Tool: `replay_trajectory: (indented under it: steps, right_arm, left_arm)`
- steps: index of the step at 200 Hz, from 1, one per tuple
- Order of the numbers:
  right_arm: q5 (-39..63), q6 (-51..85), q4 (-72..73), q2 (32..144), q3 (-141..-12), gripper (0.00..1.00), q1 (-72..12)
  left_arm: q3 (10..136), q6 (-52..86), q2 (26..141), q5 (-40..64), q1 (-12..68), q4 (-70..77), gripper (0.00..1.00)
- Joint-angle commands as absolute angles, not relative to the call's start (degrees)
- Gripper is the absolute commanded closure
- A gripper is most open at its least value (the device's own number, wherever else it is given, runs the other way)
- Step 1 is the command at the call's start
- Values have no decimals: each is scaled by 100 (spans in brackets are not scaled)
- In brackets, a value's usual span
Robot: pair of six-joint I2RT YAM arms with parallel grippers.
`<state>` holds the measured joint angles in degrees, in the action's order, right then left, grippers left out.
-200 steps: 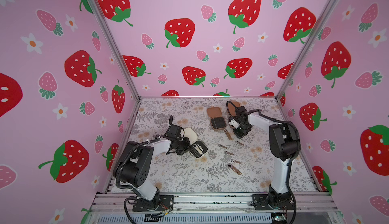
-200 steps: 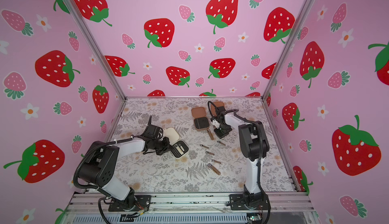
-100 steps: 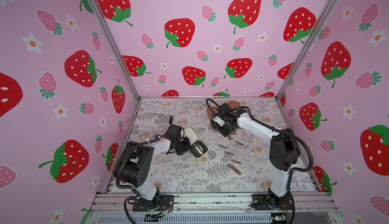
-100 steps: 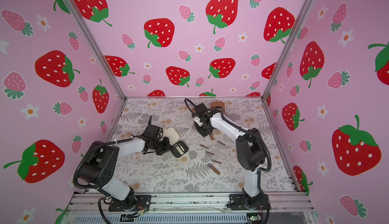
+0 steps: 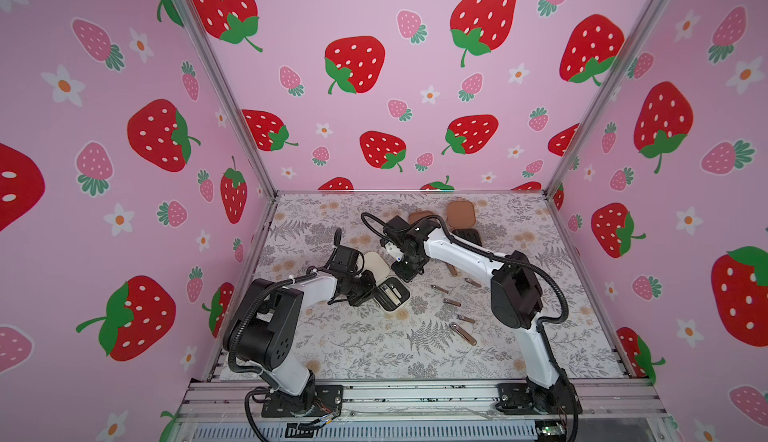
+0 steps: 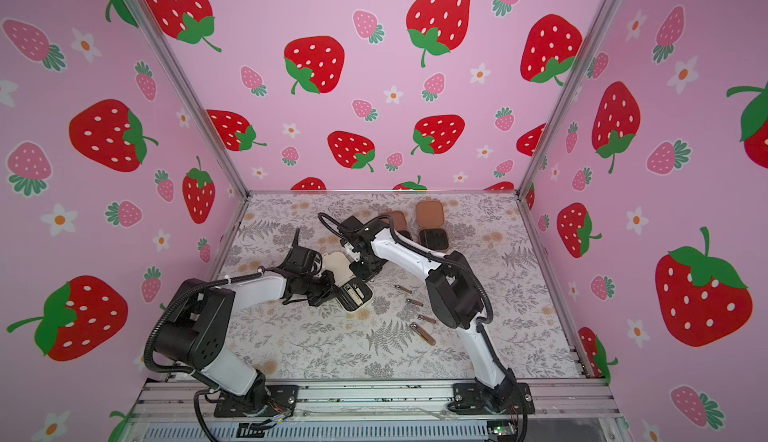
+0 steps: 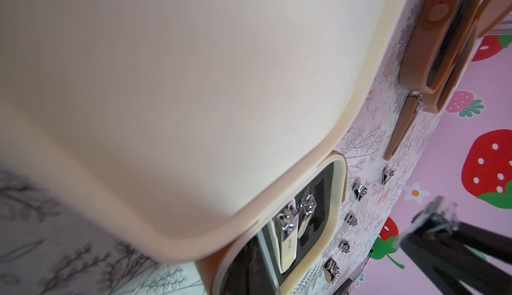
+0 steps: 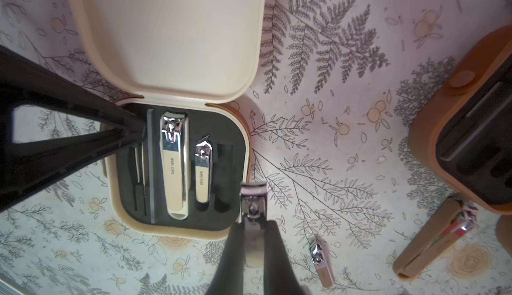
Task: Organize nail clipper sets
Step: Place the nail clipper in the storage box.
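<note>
Surrounding you: strawberry walls (image 5: pixel 374 24), fern-print mat (image 5: pixel 374 348). Your right gripper (image 8: pixel 253 223) pinches a clipper (image 8: pixel 252 196) at the cream case's (image 5: pixel 377 265) two o'clock; left gripper's (image 8: pixel 140 131) jaws are pressed together.

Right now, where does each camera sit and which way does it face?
Both top views: high in front, looking down and back; both arms whole.
Left wrist: close against the cream case lid; only the right hand shows.
Right wrist: above the open case, looking down; left hand at its edge, right hand grips a small clipper.
Wrist views share the seated clippers.
</note>
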<state>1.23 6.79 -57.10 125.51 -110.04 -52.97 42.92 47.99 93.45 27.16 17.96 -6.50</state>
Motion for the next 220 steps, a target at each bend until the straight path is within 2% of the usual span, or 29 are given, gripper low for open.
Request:
replay_trajectory:
  steps: [1, 114, 220]
  right_arm:
    - [362, 920, -5871, 12598, -11053, 91, -5421]
    - [668, 1184, -5696, 13153, -10919, 90, -5493]
    - [287, 1437, -5539, 13410, -10966, 90, -5389]
  left_arm:
    - [4092, 4801, 9443, 2426, 1836, -1354, 100]
    - [4078, 4810, 9442, 2422, 1837, -1336, 100]
    - [4061, 4803, 9449, 2418, 1837, -1345, 100]
